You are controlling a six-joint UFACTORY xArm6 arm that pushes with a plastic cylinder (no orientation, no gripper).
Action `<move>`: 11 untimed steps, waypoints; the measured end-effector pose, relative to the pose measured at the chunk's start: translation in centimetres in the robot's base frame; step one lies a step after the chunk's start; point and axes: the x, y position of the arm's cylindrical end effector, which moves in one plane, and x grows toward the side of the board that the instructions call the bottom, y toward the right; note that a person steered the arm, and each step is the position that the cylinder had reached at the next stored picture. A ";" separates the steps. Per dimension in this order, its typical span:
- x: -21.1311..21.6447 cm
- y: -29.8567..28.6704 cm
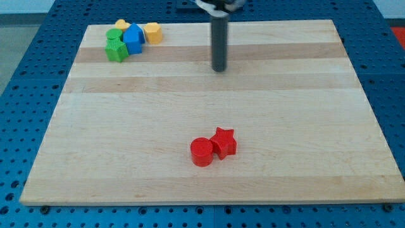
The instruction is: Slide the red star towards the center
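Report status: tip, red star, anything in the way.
My tip up top, well clear of blocks. Red star low of center, touching red cylinder on its left. Nothing between tip and star.

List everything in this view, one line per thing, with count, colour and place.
red star: one, red, lower middle of the board, touching the red cylinder on its right side.
red cylinder: one, red, lower middle, just left of the star.
blue blocks: two, blue, in the cluster at the view's top left.
green blocks: two, green, left part of that cluster; shapes unclear.
yellow blocks: two, yellow, at the cluster's top and right.
wooden board: one, light wood, fills most of the view.
pegboard table: one, blue, around the board.
my tip: one, dark rod, upper middle, well above the red star, touching no block.
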 end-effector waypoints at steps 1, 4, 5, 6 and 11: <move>5.1 3.2; 17.8 6.6; 19.4 3.5; 19.3 -0.5; 9.3 -5.5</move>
